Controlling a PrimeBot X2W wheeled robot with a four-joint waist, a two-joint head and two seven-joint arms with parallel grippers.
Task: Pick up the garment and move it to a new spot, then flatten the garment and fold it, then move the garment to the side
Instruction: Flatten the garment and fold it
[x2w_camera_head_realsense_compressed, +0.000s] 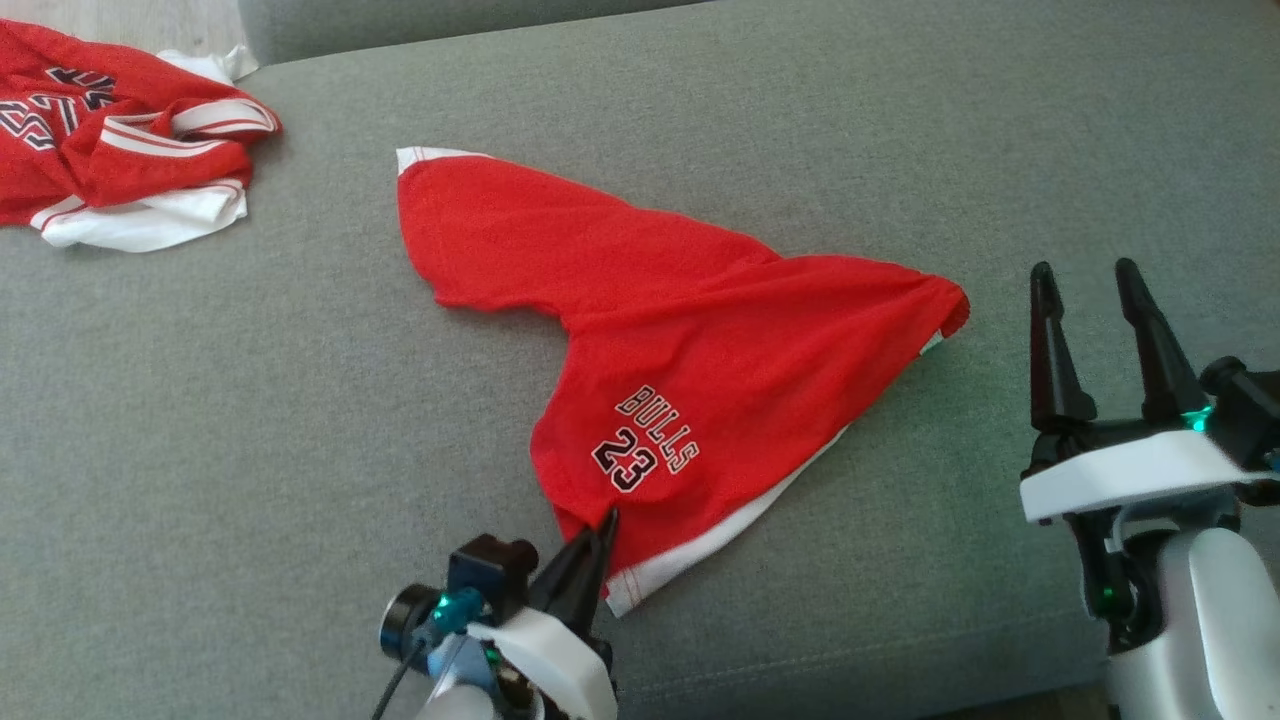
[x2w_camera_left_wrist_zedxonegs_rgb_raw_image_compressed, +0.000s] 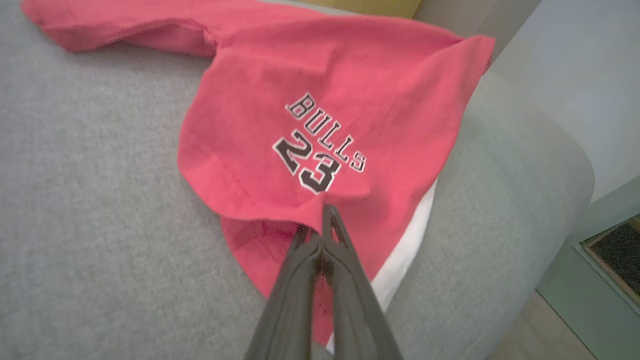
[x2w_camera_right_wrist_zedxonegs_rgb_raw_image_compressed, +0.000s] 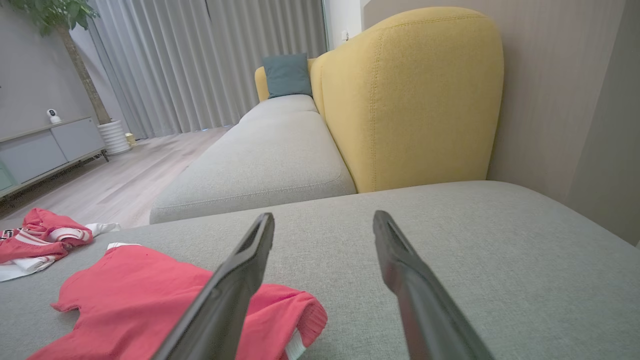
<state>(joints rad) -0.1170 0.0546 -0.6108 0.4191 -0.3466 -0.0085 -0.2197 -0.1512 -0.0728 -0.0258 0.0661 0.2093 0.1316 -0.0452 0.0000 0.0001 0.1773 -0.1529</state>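
The garment (x2w_camera_head_realsense_compressed: 640, 300) is a pair of red shorts with white trim and "BULLS 23" printed in black and white, spread on the grey sofa cushion (x2w_camera_head_realsense_compressed: 250, 420). My left gripper (x2w_camera_head_realsense_compressed: 603, 522) is shut on the garment's near hem, just below the print; in the left wrist view the closed fingertips (x2w_camera_left_wrist_zedxonegs_rgb_raw_image_compressed: 327, 220) pinch the red cloth (x2w_camera_left_wrist_zedxonegs_rgb_raw_image_compressed: 280, 90). My right gripper (x2w_camera_head_realsense_compressed: 1087, 275) stands open to the right of the garment's right corner, apart from it, with nothing between its fingers. In the right wrist view the garment (x2w_camera_right_wrist_zedxonegs_rgb_raw_image_compressed: 130, 300) lies at the lower left of the gripper (x2w_camera_right_wrist_zedxonegs_rgb_raw_image_compressed: 324, 219).
A second heap of red and white clothing (x2w_camera_head_realsense_compressed: 110, 150) lies at the far left of the cushion. The cushion's front edge (x2w_camera_head_realsense_compressed: 850, 670) runs near my arms. A yellow sofa back (x2w_camera_right_wrist_zedxonegs_rgb_raw_image_compressed: 410, 100) and another grey seat (x2w_camera_right_wrist_zedxonegs_rgb_raw_image_compressed: 265, 155) stand beyond.
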